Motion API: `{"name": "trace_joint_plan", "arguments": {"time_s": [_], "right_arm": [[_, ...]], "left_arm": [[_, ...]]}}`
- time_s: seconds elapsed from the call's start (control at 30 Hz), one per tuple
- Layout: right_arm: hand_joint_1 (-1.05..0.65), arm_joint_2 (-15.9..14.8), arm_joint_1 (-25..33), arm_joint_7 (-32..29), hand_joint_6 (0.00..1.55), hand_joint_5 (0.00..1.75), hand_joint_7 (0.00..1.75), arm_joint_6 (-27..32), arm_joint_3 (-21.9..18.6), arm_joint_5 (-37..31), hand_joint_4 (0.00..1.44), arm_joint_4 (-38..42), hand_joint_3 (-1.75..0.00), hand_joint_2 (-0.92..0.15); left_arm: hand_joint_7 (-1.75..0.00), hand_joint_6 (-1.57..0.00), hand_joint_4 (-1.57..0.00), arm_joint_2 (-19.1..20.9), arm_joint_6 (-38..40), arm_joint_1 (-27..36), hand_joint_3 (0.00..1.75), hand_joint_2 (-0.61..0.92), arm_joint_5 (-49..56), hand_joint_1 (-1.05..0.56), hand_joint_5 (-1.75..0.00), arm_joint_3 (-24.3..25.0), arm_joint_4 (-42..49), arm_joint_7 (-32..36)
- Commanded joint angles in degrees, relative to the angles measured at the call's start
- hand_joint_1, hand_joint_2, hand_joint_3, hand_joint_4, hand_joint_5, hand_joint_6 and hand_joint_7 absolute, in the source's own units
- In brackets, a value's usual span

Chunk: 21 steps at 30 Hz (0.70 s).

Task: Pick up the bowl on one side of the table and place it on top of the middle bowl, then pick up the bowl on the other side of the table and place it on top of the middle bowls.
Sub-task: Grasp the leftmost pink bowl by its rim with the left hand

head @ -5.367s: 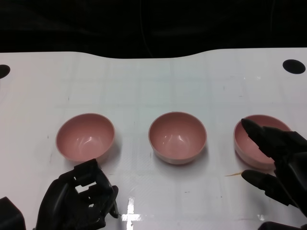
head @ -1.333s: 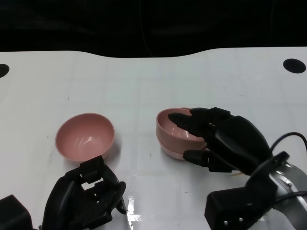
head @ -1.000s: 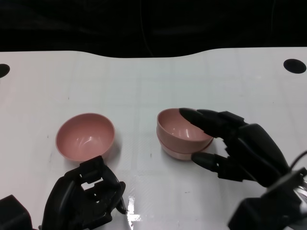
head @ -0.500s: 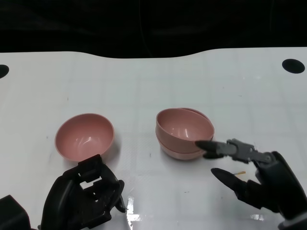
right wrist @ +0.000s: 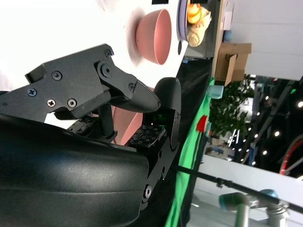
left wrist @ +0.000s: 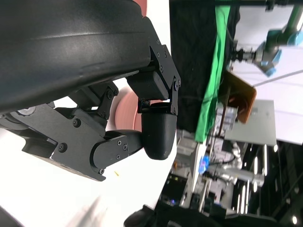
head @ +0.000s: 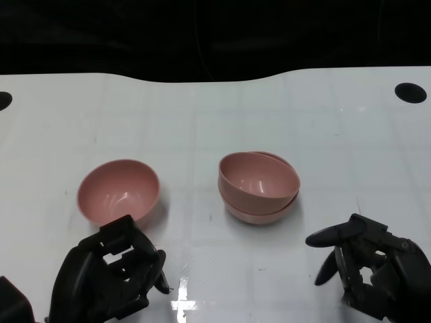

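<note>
Just at 12 o'clock from the left hand point(head: 111, 279), the lone bowl point(head: 119, 192) sits upright on the white table point(head: 215, 121), its near rim almost above the hand's raised fingers (the head view does not settle whether they touch). This hand is by far the nearer one for the coming pick; its fingers are curled in on nothing. A bowl has no long axis, so the approach seems free from any side.

The middle stack point(head: 258, 186) lies toward 3 o'clock from that bowl, well apart, its upper bowl seated a little tilted in the lower. Nothing stands on the table between them, so the carry looks unobstructed.

The right hand point(head: 367, 266) holds nothing, its fingers apart, and hangs at about 5 o'clock from the stack, clear of it. A small sliver lies on the table near it.
</note>
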Motion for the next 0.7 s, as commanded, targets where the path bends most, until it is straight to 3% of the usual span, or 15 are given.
{"name": "trace_joint_plan", "arguments": {"time_s": [0.03, 0.17, 0.27, 0.5, 0.7], "right_arm": [[-0.11, 0.52, 0.28, 0.16, 0.83, 1.73, 1.52, 1.78, -1.39, 0.03, 0.87, -0.51, -1.45, -0.39], [-0.15, 1.10, -0.53, 0.89, 0.78, 1.75, 1.66, 3.71, -1.92, 0.33, 0.87, 0.09, -1.46, -0.37], [-0.17, 1.47, -0.73, 1.50, 0.76, 1.75, 1.72, 4.78, -2.34, 0.34, 0.89, 0.07, -1.48, -0.35], [-0.17, 2.35, -0.66, 2.37, 0.76, 1.75, 1.74, 5.87, -3.07, -0.09, 0.90, -0.30, -1.49, -0.35], [-0.17, 2.86, -0.70, 2.85, 0.76, 1.75, 1.74, 6.51, -3.40, 0.32, 0.90, -0.67, -1.50, -0.34]], "left_arm": [[-0.89, -0.89, -0.83, 0.24, -2.72, 0.33, 0.69, 0.71, 0.84, -0.22, -1.29, 0.79, 0.41, 1.10], [-0.38, -0.94, -0.80, 1.33, -7.76, -0.25, 0.51, 0.76, 5.43, -0.25, -1.00, 1.04, 1.16, 3.28], [-0.07, -0.86, -0.71, 1.78, -10.82, -0.51, 0.18, 0.87, 7.24, -0.26, -0.70, 1.03, 1.65, 3.95], [0.00, -0.42, -0.44, 6.19, -12.82, 0.10, 0.02, 0.91, 24.95, -0.51, -0.29, 0.70, -3.57, 14.37], [0.00, -0.28, -0.36, 10.83, -11.83, -0.59, 0.00, 0.90, 42.34, -0.55, -0.21, 0.27, -8.47, 23.94]]}}
